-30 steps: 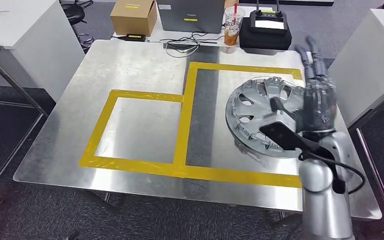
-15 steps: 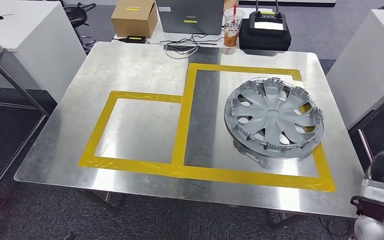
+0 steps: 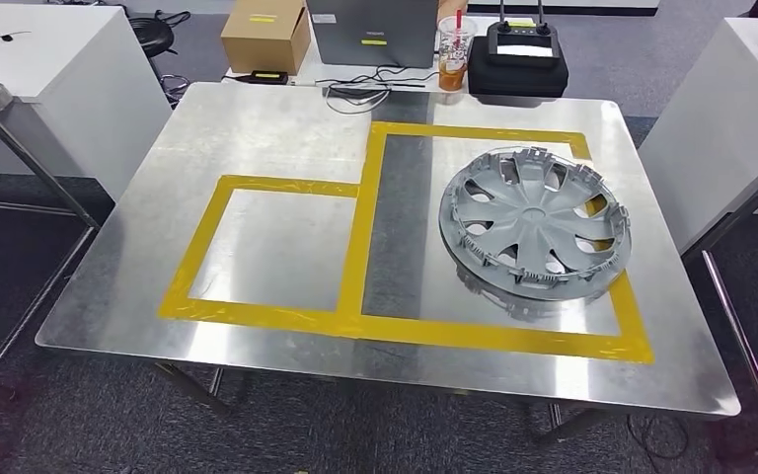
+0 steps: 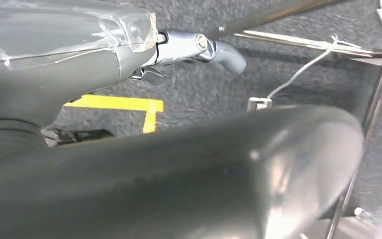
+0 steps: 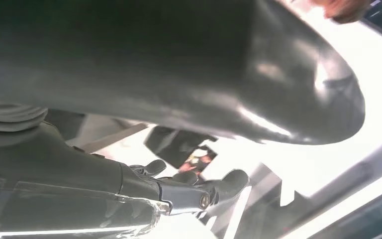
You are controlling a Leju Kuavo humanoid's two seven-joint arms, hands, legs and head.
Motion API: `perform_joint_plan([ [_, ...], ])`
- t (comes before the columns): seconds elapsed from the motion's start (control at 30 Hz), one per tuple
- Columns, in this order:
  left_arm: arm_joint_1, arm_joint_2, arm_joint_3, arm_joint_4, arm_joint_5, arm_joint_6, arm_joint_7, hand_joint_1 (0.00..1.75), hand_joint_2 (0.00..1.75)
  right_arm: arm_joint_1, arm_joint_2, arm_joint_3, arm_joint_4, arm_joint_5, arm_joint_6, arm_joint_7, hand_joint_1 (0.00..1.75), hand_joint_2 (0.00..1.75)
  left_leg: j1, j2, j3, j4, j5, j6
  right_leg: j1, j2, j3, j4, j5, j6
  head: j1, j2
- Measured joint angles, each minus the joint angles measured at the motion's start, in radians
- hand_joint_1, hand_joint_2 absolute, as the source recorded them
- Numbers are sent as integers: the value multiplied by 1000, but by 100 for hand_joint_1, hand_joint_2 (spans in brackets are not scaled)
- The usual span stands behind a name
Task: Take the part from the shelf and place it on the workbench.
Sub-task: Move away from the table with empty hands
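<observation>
- We find the wheel cover lying flat on the steel worktop, inside the larger rectangle of yellow tape, toward the robot's right side. Its rim overlaps the tape on the far right edge.
- Nothing touches the wheel cover in the head view; it rests free on the sheet metal.
- The smaller taped square on the robot's left holds nothing.
- Left hand: the wrist view catches fingers pointing toward grey carpet, with a patch of yellow floor tape beyond them. We see nothing in them, but too little of the hand shows, so we cannot tell whether the fingers are apart or together.
- Right hand: the fingers look loosely curled with no object between them, though glare washes out the background. We cannot tell its state with confidence.
- Behind the worktop stand a cardboard box, a laptop, an iced drink cup and a black remote controller.
- Our judgement: the placement step looks complete, with the part delivered and released on the worktop. What may remain is only settling the arms, or fetching another part if more are wanted.
</observation>
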Motion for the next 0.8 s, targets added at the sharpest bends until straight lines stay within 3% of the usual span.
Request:
perform_joint_plan([
  [0.07, 0, 0, 1, -1, 2, 3, 1, 0, 0, -1, 24, -42, 2, 4, 35, 2, 0, 0, 3, 2, -6, -16, 21, 10, 0, 0, -3, 1, 1, 7, 1, 0],
  [0.1, 0, -1, 1, -1, 5, 5, 2, 0, 0, -3, 37, -67, 4, 7, 56, 4, 0, 0, 6, 3, -12, -24, 35, 15, 1, 1, -11, 16, -17, 6, 2, 0],
  [0.13, -1, -2, 1, -1, 9, 7, 4, 0, 0, -6, 50, -94, 8, 12, 78, 5, 0, 0, 8, 5, -20, -32, 48, 19, 1, 1, -24, 51, -49, 2, 4, 0],
  [0.2, 0, -4, 1, -1, 18, 9, 10, 0, 0, -10, 75, -147, 21, 25, 111, 4, 0, 0, 6, 6, -45, -33, 68, 23, 0, 2, -62, 174, -138, -5, 6, 0],
  [0.23, 0, -6, 1, -1, 23, 9, 14, 0, 0, -12, 85, -172, 30, 32, 124, 2, 0, 0, 5, 6, -57, -33, 78, 23, 0, 2, -74, 234, -168, -3, 6, 0],
  [0.27, 1, -7, 1, -1, 28, 10, 18, 0, 0, -13, 95, -195, 41, 42, 135, 0, 0, 0, 5, 6, -69, -31, 88, 22, -1, 2, -73, 270, -179, 4, 7, 0],
  [0.3, 2, -7, 1, -1, 33, 10, 22, 0, 0, -13, 102, -216, 52, 54, 146, -3, 0, 0, 5, 7, -81, -29, 97, 21, -3, 2, -54, 268, -169, 15, 7, 0],
  [0.33, 3, -8, 1, -1, 37, 10, 25, 0, 0, -14, 108, -233, 63, 68, 158, -6, 0, 0, 5, 7, -93, -25, 105, 18, -5, 2, -17, 229, -149, 27, 7, 0],
  [0.37, 4, -9, 1, -1, 41, 9, 28, 0, 0, -15, 113, -248, 76, 85, 174, -8, 0, 0, 6, 7, -106, -18, 112, 14, -7, 1, 36, 158, -129, 35, 7, 0],
  [0.4, 6, -10, 1, 0, 46, 10, 32, 0, 0, -16, 117, -261, 90, 105, 195, -9, 0, 0, 5, 7, -117, -10, 116, 10, -6, 2, 88, 81, -122, 36, 7, 0],
  [0.47, 9, -10, 1, 0, 55, 12, 40, 0, 0, -16, 126, -289, 134, 171, 254, -23, 0, 0, 4, 6, -130, 4, 124, -2, -2, 4, 144, -14, -125, 22, 6, 0],
  [0.57, 15, -10, 2, 3, 62, 17, 46, 0, 0, -21, 138, -337, 212, 253, 304, -62, 0, 0, 7, 3, -138, 11, 135, -19, 1, 3, 130, -21, -117, -6, 6, 0],
  [0.63, 19, -10, 5, 4, 63, 19, 49, 0, 0, -24, 145, -361, 256, 298, 331, -61, 0, 0, 12, 2, -153, 50, 81, -30, -3, 0, 111, -21, -98, -24, 4, 0],
  [0.7, 20, -11, 7, 9, 60, 21, 53, 0, 0, -26, 149, -386, 314, 375, 369, -48, 0, 0, 16, 2, -178, 159, -25, -41, -2, -1, 89, -20, -78, -32, 2, 0],
  [0.73, 20, -11, 8, 12, 55, 23, 54, 0, 0, -27, 151, -402, 350, 418, 381, -48, 0, 0, 18, 2, -188, 222, -64, -45, -1, -2, 77, -19, -69, -32, 2, 0],
  [0.77, 19, -11, 8, 17, 48, 25, 54, 0, 0, -28, 154, -419, 390, 461, 389, -48, 0, 0, 19, 2, -189, 269, -82, -46, 1, -2, 65, -18, -59, -31, 2, 0],
  [0.8, 19, -11, 8, 22, 41, 28, 54, 0, 0, -31, 157, -437, 429, 502, 397, -49, 0, 0, 19, 2, -175, 285, -76, -45, 2, -3, 54, -17, -50, -30, 2, 0],
])
